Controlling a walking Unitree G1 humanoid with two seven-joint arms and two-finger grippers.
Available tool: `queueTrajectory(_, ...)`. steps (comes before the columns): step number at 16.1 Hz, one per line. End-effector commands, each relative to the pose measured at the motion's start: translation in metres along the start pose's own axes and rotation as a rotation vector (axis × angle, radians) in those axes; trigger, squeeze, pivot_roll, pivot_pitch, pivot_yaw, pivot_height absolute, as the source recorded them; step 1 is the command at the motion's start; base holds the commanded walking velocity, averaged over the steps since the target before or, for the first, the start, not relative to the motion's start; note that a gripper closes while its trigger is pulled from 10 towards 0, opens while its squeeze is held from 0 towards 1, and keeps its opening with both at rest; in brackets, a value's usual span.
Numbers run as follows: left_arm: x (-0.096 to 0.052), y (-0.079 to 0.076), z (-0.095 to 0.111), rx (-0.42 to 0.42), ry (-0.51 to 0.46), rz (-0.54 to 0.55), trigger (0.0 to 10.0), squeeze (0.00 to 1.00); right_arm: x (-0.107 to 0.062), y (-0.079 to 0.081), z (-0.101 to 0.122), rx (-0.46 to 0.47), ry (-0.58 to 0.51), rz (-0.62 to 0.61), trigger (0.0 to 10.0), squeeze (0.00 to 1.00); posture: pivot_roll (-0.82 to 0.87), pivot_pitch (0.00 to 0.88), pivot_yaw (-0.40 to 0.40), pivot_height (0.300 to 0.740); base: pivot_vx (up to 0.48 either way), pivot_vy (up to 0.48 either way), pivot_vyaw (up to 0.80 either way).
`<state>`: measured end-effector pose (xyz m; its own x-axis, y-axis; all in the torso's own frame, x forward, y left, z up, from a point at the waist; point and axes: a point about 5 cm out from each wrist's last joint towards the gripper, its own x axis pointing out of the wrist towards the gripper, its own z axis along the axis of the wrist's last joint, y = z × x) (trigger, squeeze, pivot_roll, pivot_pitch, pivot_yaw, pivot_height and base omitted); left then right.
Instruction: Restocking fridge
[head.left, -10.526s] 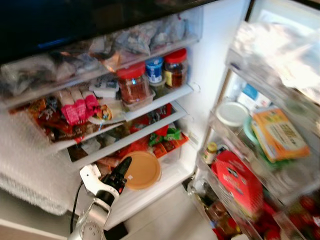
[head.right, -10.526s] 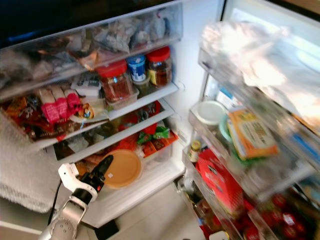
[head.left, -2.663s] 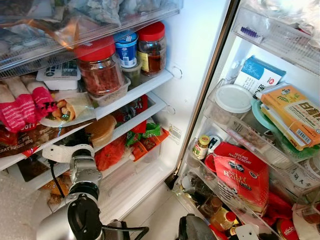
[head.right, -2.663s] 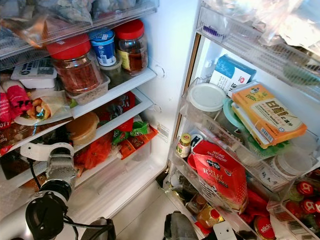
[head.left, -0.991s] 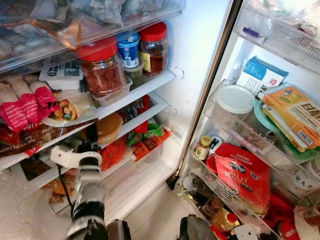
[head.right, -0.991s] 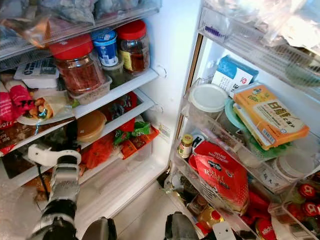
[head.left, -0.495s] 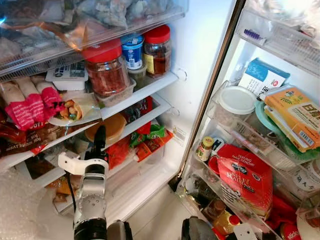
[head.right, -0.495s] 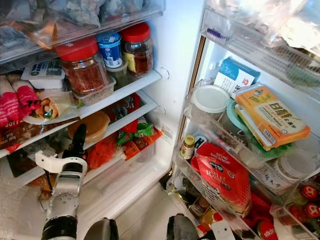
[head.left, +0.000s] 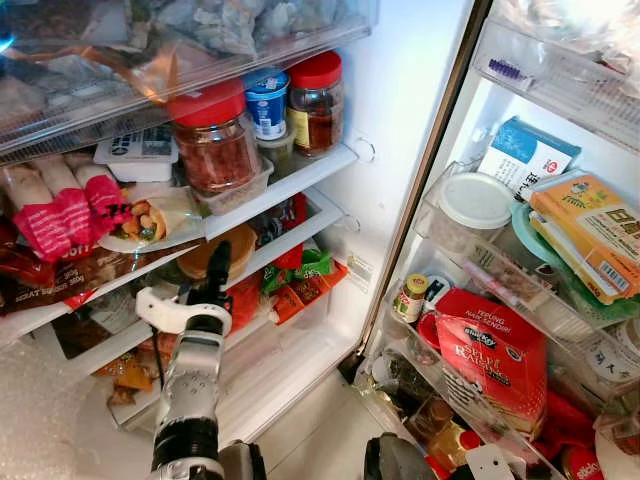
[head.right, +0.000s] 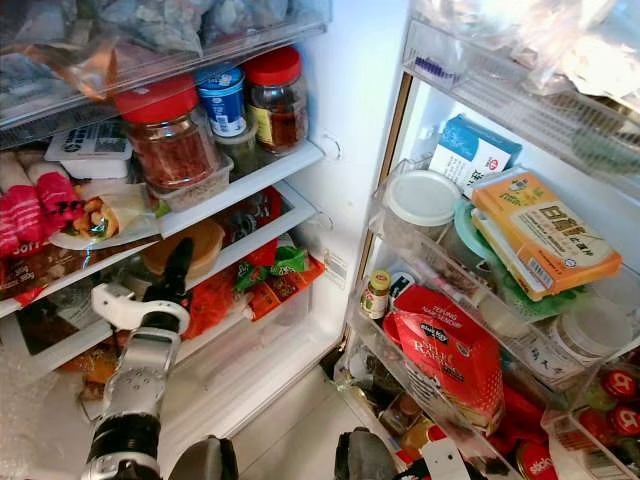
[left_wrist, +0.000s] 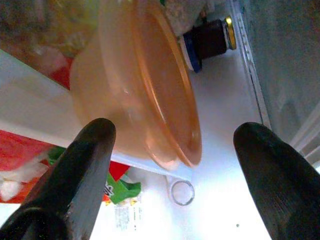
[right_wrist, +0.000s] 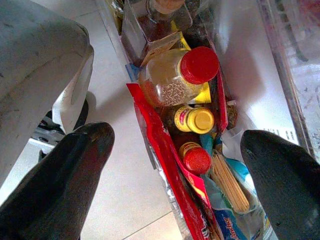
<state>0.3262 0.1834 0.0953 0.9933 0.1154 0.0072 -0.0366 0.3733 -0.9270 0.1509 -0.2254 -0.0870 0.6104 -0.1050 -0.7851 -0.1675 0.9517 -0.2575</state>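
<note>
Orange container: a round, translucent tub with a lid, sitting on the second white shelf of the open fridge, left of centre in the head views, under the plate of wrapped food.
Container seen from the wrist: in the left wrist view the tub lies on its shelf straight ahead of the fingers, framed in the gap between them and touched by neither; a dark jar with a blue rim stands behind it.
Left gripper: raised in front of the shelf edge, tips just short of the tub; its fingers are spread wide apart and hold nothing.
Right gripper: low, by the foot of the door, fingers wide apart and empty; beyond them a red-capped jar, a yellow-capped bottle and a small red-capped bottle sit in the bottom door bin.
Shelf above: big red-lidded jar, blue-topped cup, smaller red-lidded jar.
Shelf below: red and green snack packets.
Door, right of the frame: white-lidded tub, orange printed box, red flour bag.
</note>
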Motion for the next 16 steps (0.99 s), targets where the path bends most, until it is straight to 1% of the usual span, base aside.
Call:
queueTrajectory(1, 0.003, 0.004, -0.004, -0.014, 0.016, 0.019, 10.0, 0.00, -0.001, 0.002, -0.005, 0.002, 0.015, 0.001, 10.0, 0.00, -0.14, 0.114, -0.042, 0.646, 0.000, 0.000, 0.00)
queueTrajectory(5, 0.013, 0.006, -0.007, -0.020, 0.022, 0.021, 10.0, 0.00, -0.001, 0.000, -0.003, 0.004, 0.018, -0.003, 10.0, 0.00, -0.14, 0.117, -0.043, 0.646, 0.000, 0.000, 0.00)
queueTrajectory(6, 0.019, 0.006, -0.006, -0.024, 0.015, 0.025, 10.0, 0.00, 0.000, 0.000, -0.002, 0.002, 0.018, -0.002, 10.0, 0.00, -0.14, 0.117, -0.044, 0.646, 0.000, 0.000, 0.00)
queueTrajectory(8, 0.028, 0.002, -0.004, -0.034, -0.004, 0.020, 10.0, 0.00, 0.000, 0.000, -0.001, 0.001, 0.016, -0.001, 10.0, 0.00, -0.14, 0.116, -0.044, 0.646, 0.000, 0.000, 0.00)
queueTrajectory(10, 0.033, -0.002, -0.003, -0.026, -0.007, 0.013, 10.0, 0.00, 0.000, 0.000, -0.002, 0.000, 0.017, -0.003, 10.0, 0.00, -0.15, 0.117, -0.043, 0.646, 0.000, 0.000, 0.00)
queueTrajectory(13, 0.035, -0.002, -0.009, -0.013, 0.018, 0.012, 10.0, 0.00, -0.001, 0.000, -0.004, -0.002, 0.023, 0.001, 10.0, 0.00, -0.14, 0.120, -0.043, 0.646, 0.000, 0.000, 0.00)
queueTrajectory(15, 0.033, 0.001, -0.013, -0.004, 0.029, 0.015, 10.0, 0.00, -0.001, 0.000, -0.005, -0.001, 0.025, 0.003, 10.0, 0.00, -0.14, 0.122, -0.041, 0.646, 0.000, 0.000, 0.00)
queueTrajectory(16, 0.030, 0.005, -0.014, 0.023, 0.032, 0.016, 10.0, 0.00, -0.001, 0.001, -0.006, 0.001, 0.026, 0.004, 10.0, 0.00, -0.14, 0.124, -0.037, 0.646, 0.000, 0.000, 0.00)
